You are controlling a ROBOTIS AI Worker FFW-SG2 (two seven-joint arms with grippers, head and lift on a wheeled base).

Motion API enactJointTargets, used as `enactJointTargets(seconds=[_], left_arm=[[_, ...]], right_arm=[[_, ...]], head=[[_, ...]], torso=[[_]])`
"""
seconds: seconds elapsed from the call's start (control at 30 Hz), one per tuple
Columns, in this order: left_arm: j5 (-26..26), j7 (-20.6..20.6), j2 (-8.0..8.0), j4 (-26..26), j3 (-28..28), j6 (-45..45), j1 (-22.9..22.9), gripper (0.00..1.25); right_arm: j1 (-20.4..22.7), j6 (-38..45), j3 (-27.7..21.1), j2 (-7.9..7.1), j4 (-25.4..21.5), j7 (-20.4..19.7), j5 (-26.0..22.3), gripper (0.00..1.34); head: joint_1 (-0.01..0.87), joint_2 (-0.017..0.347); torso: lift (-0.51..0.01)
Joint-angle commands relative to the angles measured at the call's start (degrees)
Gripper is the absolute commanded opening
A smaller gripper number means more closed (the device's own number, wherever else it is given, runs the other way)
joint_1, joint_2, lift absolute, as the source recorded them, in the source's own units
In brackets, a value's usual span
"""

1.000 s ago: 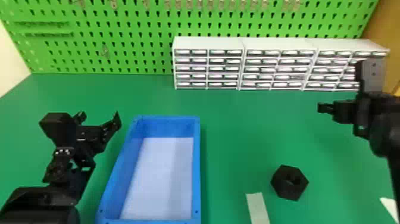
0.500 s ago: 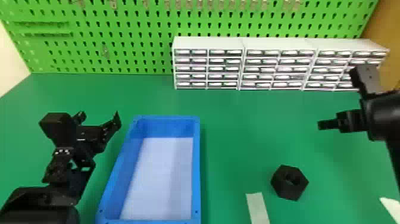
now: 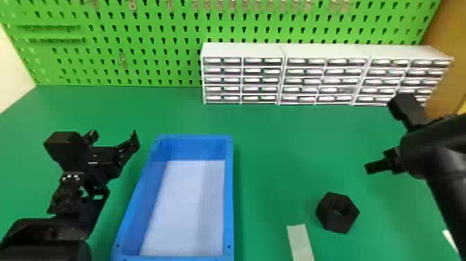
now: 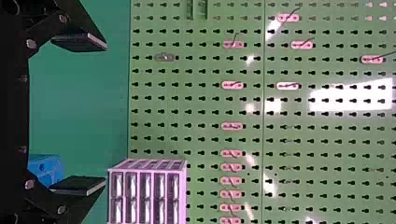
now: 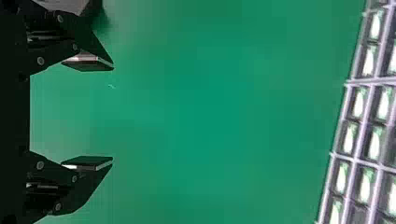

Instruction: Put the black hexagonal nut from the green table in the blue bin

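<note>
The black hexagonal nut (image 3: 337, 212) lies flat on the green table (image 3: 277, 145), right of the blue bin (image 3: 229, 194), whose inside holds nothing. Up and to the right of the nut, apart from it, is my right gripper (image 3: 378, 166); in the right wrist view the right gripper (image 5: 112, 113) stands open with nothing between its fingers. Left of the bin is my parked left gripper (image 3: 114, 137). The left wrist view has the left gripper (image 4: 105, 114) open and holding nothing, with a blue corner of the bin (image 4: 46, 170) beyond.
White drawer cabinets (image 3: 242, 50) line the table's back edge, below a green pegboard (image 3: 156, 34). A pale strip (image 3: 301, 243) lies between bin and nut. A brown panel (image 3: 445, 52) stands at the right.
My right arm has shifted and turned, its gripper coming nearer to the front of the table and the nut. The left arm, the nut and the bin are where they were.
</note>
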Motion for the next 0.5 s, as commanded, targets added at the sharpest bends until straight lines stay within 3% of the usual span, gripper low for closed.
enactJointTargets(seconds=[0.0, 0.47], left_arm=[[-0.1, 0.0, 0.01, -0.1, 0.2, 0.0, 0.2, 1.00], [-0.7, -0.1, 0.01, -0.1, 0.4, 0.0, 0.1, 1.00]], right_arm=[[0.4, 1.0, 3.0, -0.64, 0.1, 2.3, 2.2, 0.80], [1.1, 1.3, 8.4, -1.25, 0.0, 11.6, 9.3, 0.80]], head=[[0.686, 0.052], [0.686, 0.052]], torso=[[-0.097], [-0.097]])
